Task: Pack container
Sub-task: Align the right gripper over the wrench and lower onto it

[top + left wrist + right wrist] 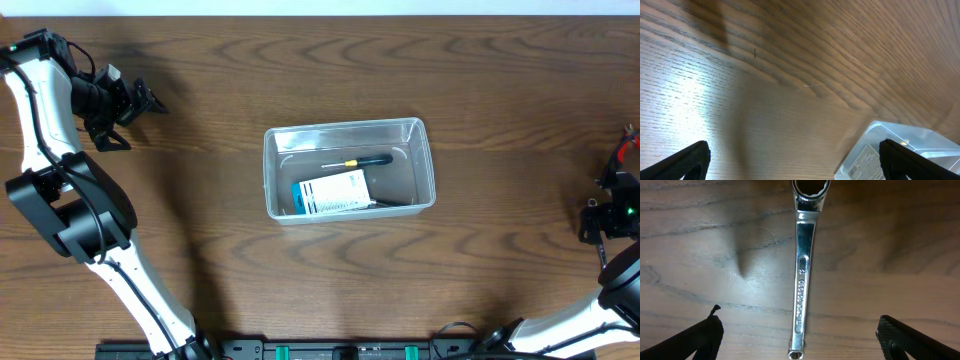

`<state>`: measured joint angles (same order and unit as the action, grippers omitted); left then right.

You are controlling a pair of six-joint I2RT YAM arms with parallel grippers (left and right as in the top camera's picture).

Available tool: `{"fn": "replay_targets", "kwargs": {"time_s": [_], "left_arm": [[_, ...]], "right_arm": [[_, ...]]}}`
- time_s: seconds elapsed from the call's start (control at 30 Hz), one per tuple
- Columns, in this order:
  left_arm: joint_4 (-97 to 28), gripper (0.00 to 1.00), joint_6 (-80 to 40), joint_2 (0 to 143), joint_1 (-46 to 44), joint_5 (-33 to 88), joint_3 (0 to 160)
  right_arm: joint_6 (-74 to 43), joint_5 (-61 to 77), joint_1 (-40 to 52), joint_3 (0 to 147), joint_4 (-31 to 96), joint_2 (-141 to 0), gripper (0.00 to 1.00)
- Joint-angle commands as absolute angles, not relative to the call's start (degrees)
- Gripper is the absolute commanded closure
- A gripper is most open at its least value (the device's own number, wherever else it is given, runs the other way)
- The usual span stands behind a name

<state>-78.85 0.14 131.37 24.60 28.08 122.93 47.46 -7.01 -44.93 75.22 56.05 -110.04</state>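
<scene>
Currently the right gripper [800,325] hangs wide open and empty over a chrome wrench [802,275] lying flat on the wooden table [200,60], well apart from the clear container [345,127], which sits mid-table holding 1 screwdriver [358,160] and 1 white labelled pack [335,193]. The left gripper [793,149] is likewise spread open and holds nothing. The likely risk is that pinching the thin, slick shank off-centre makes the wrench pivot or slip free.

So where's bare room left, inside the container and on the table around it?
Inside the container, free strips run along the far wall behind the screwdriver and at the right end. The near half is crowded by the labelled box. Bare table surrounds the container on every side.
</scene>
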Motion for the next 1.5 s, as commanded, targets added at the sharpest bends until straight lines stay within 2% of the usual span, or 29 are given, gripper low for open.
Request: {"fn": "replay_targets", "kwargs": {"time_s": [0.0, 0.47, 1.47], "left_arm": [[-78.98, 0.02, 0.1, 129.86, 24.84, 27.79, 124.03], [-78.98, 0.02, 0.1, 129.86, 24.84, 27.77, 124.03], [-78.98, 0.02, 0.1, 129.86, 24.84, 27.77, 124.03]], "right_arm": [[47.42, -7.25, -44.64, 74.67, 55.48, -111.07, 0.01], [48.9, -6.83, -44.75, 68.51, 50.13, -111.15, 0.01], [48.93, -2.07, -48.14, 67.48, 47.51, -111.77, 0.01]]}}
